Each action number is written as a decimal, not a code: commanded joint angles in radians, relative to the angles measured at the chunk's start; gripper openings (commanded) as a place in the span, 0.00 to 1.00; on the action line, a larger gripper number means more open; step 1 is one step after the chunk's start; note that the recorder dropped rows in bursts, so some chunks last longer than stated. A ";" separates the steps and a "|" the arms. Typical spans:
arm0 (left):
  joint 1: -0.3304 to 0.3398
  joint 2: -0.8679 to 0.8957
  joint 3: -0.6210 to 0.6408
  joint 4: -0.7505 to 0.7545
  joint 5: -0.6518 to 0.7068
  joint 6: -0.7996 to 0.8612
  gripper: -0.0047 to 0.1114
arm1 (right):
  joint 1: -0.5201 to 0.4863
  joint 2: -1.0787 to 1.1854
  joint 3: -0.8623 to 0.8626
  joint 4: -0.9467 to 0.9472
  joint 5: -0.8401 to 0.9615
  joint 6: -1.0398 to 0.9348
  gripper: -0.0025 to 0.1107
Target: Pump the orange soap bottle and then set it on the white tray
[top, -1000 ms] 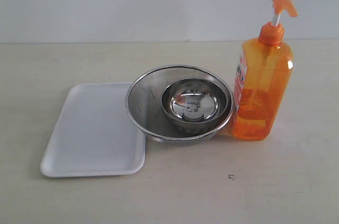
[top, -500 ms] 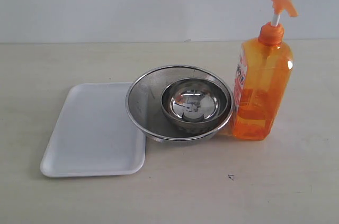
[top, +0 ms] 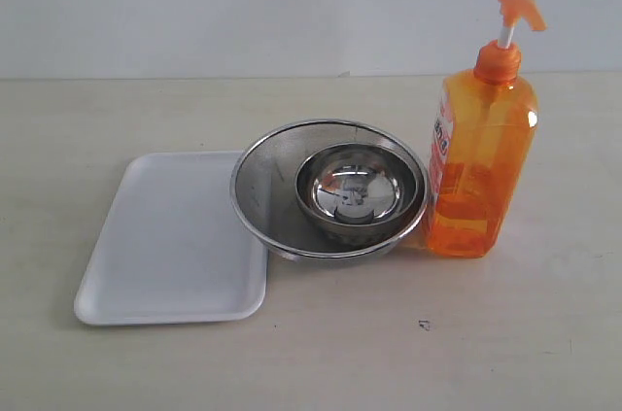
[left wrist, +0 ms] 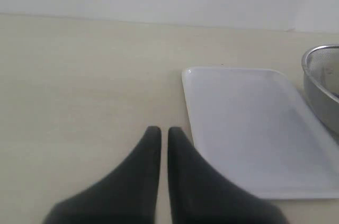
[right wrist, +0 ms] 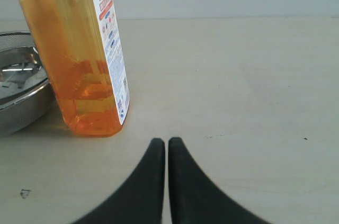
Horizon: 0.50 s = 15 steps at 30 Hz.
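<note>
Jaws pressed together on my right gripper [right wrist: 166,142], nothing pinched, tips low over the bare table [right wrist: 254,102]. Left gripper [left wrist: 160,130] likewise: tips closed, empty. Nearest the right tips is the bottle [right wrist: 74,60], upright on the table, near ahead but off their line toward the bowl side, not touching me. Its long axis is vertical, with the label face angled my way. The pump [top: 515,8] sits on top with the stem showing, so I judge it not pressed yet; the right wrist view cuts it off. In the exterior view the bottle is on the right, so my right arm is the nearer one for the press and the grab. Next over is the big bowl [top: 262,197] with the small bowl [top: 358,188] nested inside. The big bowl's rim is touching or just beside the bottle's base, cannot tell which. Farthest from the bottle, the tray [top: 175,236] lies flat past the bowls, with the big bowl's rim overlapping one edge. It is just beside my left tips. Judged: the carry must go over or round the bowls to reach the tray.
</note>
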 commanded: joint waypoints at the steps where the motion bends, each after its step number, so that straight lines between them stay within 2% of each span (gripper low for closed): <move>1: -0.008 -0.003 0.004 0.001 -0.017 0.000 0.08 | -0.003 -0.005 0.000 -0.003 -0.008 0.000 0.02; 10: -0.008 -0.003 0.004 0.001 -0.017 0.000 0.08 | -0.003 -0.005 0.000 -0.005 -0.005 0.000 0.02; 15: -0.008 -0.003 0.004 0.001 -0.017 0.000 0.08 | -0.003 -0.005 0.000 -0.006 -0.068 0.000 0.02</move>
